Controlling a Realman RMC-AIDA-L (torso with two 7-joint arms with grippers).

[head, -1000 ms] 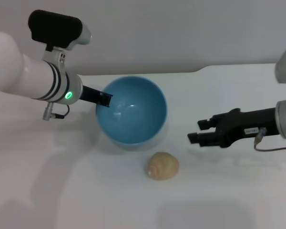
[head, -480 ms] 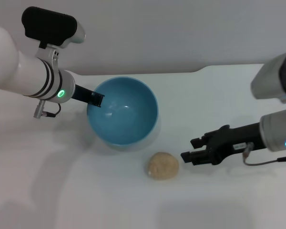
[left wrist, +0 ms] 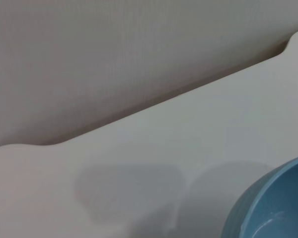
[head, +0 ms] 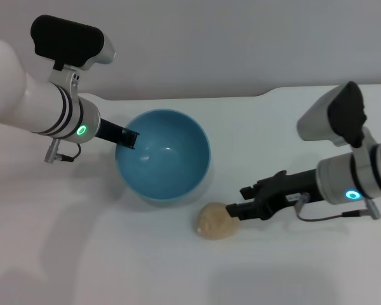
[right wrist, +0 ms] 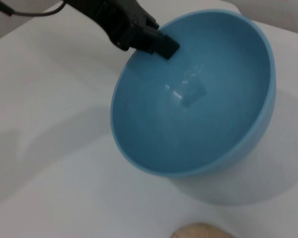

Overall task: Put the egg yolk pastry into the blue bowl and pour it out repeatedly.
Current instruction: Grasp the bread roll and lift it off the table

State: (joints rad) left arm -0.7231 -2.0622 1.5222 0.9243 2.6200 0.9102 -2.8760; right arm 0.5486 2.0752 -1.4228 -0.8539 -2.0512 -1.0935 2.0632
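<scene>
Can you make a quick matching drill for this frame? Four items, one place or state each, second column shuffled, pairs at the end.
Column 1
1. blue bowl
2. egg yolk pastry
3. left gripper
4. right gripper

Column 2
A. on the table in front of the bowl, outside it
B. on the bowl's rim at the robot's left
C. empty, tilted
D. at the pastry's side, low over the table

Pairs: 1-C, 2-A, 3-B, 4-D
</scene>
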